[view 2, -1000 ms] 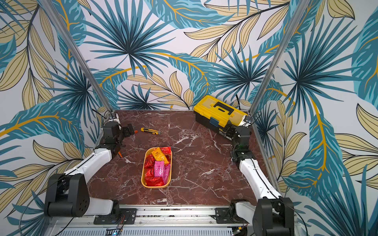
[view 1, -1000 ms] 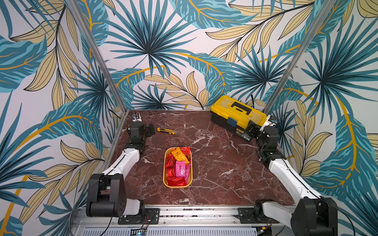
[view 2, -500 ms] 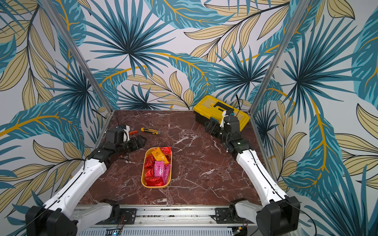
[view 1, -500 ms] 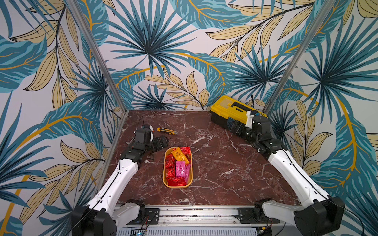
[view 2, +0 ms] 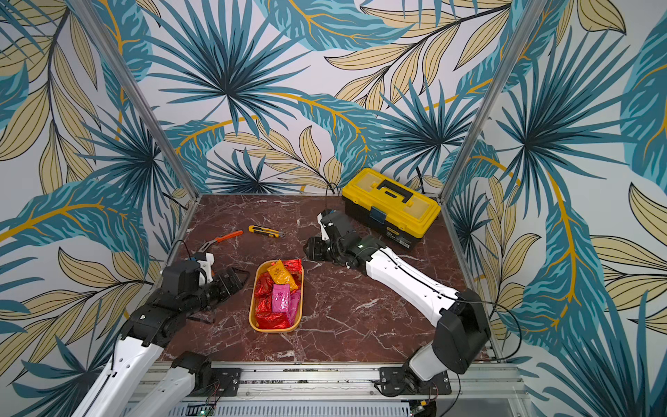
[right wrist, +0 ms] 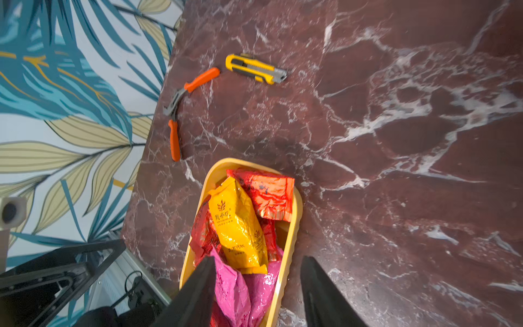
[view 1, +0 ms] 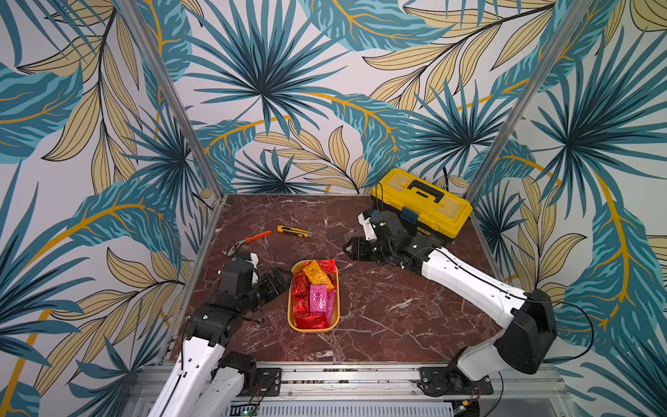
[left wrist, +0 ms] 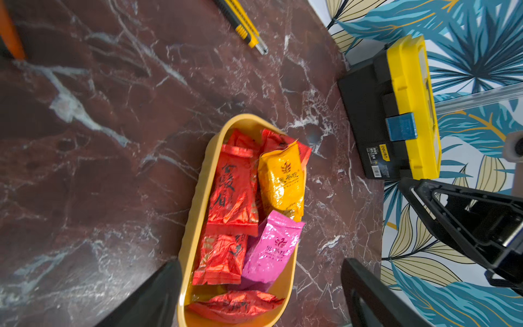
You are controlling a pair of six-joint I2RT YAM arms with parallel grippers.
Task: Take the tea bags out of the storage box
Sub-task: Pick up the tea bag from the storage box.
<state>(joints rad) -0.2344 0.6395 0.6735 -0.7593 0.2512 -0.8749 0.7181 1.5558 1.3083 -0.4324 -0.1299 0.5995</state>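
Observation:
The storage box (view 1: pixel 313 329) is a shallow mustard-yellow tray in the middle of the marble table, also seen in a top view (view 2: pixel 274 330). The tea bags lie piled inside it: an orange one (view 1: pixel 317 274), a pink one (view 1: pixel 318 299) and several crinkly red ones (view 1: pixel 306 318). My left gripper (view 1: pixel 283 283) hovers at the tray's left side, open, and in the left wrist view (left wrist: pixel 260 294) the tray's near end shows between its fingers. My right gripper (view 1: pixel 348 250) hangs behind and to the right of the tray, open and holding nothing (right wrist: pixel 257 288).
A black toolbox with a yellow lid (view 1: pixel 420 202) stands at the back right corner, close behind my right wrist. A yellow utility knife (view 1: pixel 294 231) and orange-handled pliers (view 1: pixel 249 241) lie at the back left. Patterned walls enclose three sides.
Both arms have swung in from the table's sides toward the tray. The right jaws have narrowed but still stand apart. The tray and tea bags have not moved.

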